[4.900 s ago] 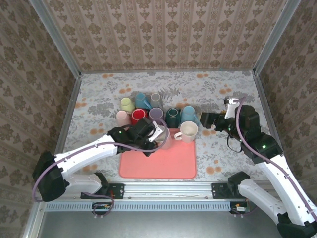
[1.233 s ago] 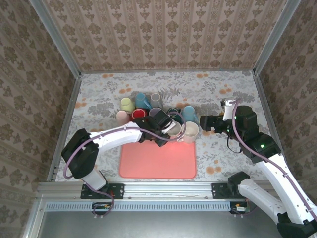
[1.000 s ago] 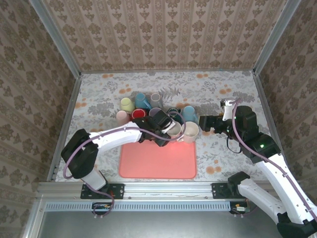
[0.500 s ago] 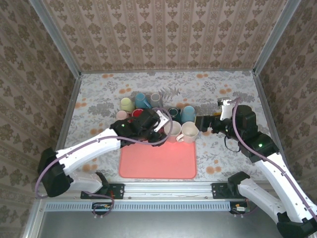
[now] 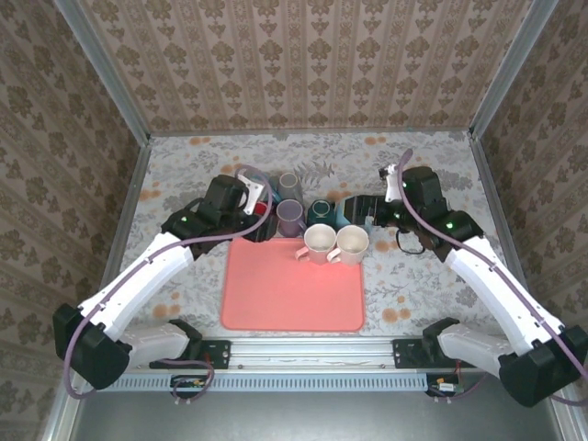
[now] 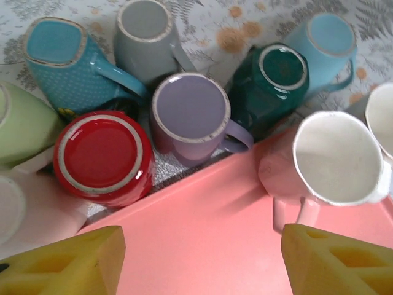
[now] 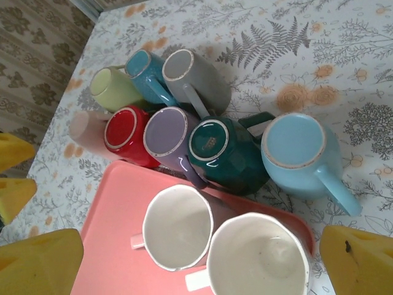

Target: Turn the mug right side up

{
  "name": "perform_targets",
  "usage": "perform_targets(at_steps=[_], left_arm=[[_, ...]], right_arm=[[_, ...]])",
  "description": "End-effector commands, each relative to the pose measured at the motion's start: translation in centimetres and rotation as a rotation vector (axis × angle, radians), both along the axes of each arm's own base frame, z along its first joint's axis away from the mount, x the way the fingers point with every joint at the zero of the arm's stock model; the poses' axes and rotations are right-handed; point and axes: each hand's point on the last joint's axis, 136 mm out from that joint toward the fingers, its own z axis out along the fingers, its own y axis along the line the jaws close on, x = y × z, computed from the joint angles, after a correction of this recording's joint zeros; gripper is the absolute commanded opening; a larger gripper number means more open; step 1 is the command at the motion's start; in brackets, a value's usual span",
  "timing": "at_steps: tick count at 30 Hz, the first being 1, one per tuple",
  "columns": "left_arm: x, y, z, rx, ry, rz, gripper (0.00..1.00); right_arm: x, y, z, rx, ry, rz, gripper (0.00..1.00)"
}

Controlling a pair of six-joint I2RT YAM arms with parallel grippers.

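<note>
Release is judged complete: pink mug (image 5: pixel 319 242) upright on tray (image 5: pixel 292 299), both jaws spread, empty; inverted blue mug (image 7: pixel 293 142) perhaps to be grasped next.

Shows a salmon-pink rectangular tray (image 5: pixel 292 299) lying on a flower-patterned tabletop (image 5: pixel 184 165) near the arm bases. Finds two mugs standing mouth-up, side by side, at the tray's far edge: a pale pink ceramic mug (image 5: pixel 319 242) and a cream ceramic mug (image 5: pixel 352 243). Just behind, clusters upside-down mugs: lilac mug (image 5: pixel 290 217), dark green mug (image 5: pixel 319 212), grey mug (image 5: pixel 288 183). Places the left gripper (image 5: pixel 259 223) beside the lilac mug, the right gripper (image 5: pixel 354 211) near the dark green mug.
</note>
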Motion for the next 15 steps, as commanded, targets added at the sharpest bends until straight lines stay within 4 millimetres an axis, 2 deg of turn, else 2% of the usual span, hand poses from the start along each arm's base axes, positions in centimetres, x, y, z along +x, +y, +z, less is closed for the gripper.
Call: perform_targets(at_steps=[1, 6, 10, 15], left_arm=[[2.9, 1.2, 2.1, -0.052, -0.037, 0.164, 0.7], [4.0, 2.3, 1.9, -0.13, 0.039, 0.283, 0.7], [3.5, 2.7, 1.8, -0.179, 0.061, 0.311, 0.71], [2.7, 3.3, 1.7, -0.192, 0.032, 0.308, 0.71]], right_arm=[[0.9, 0.7, 0.8, -0.076, -0.007, 0.047, 1.0], [2.5, 1.5, -0.2, -0.244, -0.001, 0.079, 0.99], [3.3, 3.7, -1.2, -0.349, 0.02, 0.181, 0.99], [4.8, 5.3, -3.1, -0.475, 0.037, 0.258, 0.99]])
